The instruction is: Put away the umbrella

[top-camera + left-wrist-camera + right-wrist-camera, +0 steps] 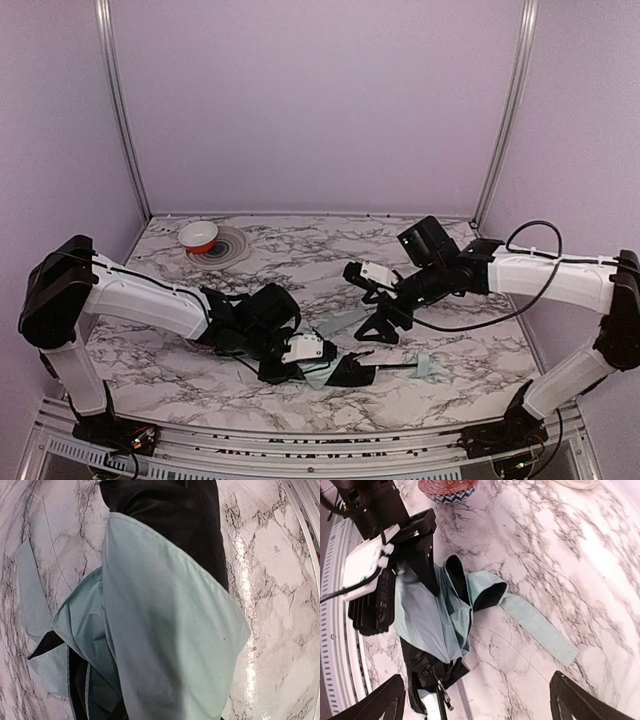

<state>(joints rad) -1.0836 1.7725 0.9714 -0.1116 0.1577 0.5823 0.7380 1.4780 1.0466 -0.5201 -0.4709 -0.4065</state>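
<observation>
The umbrella (335,372) lies collapsed on the marble table near the front edge, its mint-green fabric bunched over the black lining. Its thin black shaft (395,367) runs right to the small mint handle (425,366). My left gripper (300,352) sits on the canopy's left end and appears shut on the fabric. The fabric (165,630) fills the left wrist view and hides the fingers. In the right wrist view the left gripper (422,560) presses on the mint canopy (430,620). A mint strap (540,625) trails away from it. My right gripper (385,328) hovers open and empty above the strap, also shown in its wrist view (475,680).
A red-and-white bowl (198,236) sits on a round grey ribbed plate (228,248) at the back left. A red bowl with a blue-patterned outside (447,487) shows at the top of the right wrist view. The table's metal front rail (300,440) runs just below the umbrella.
</observation>
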